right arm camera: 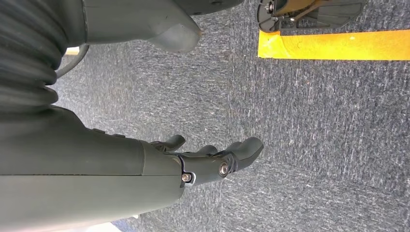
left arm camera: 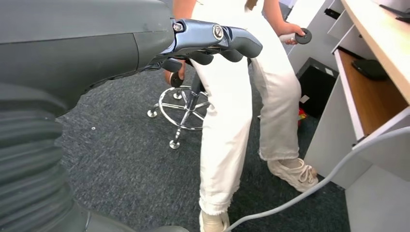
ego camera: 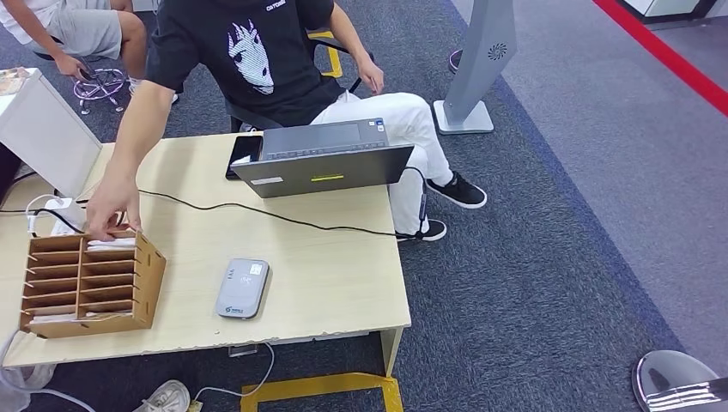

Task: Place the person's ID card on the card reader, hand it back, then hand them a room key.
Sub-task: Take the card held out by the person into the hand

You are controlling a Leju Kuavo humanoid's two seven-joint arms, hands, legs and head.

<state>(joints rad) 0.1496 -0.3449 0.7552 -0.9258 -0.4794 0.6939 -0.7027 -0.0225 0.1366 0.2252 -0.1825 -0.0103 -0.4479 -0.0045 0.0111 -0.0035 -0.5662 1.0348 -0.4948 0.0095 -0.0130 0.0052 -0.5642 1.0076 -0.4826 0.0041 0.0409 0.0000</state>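
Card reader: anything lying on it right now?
No. In the head view the grey card reader lies bare-topped on the table, while a person's hand reaches to the wooden organizer.

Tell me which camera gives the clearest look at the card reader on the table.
The head view: the grey card reader lies flat and unobstructed on the table, beside the wooden rack. The two wrist views look at carpet and a person's legs, not at the reader.
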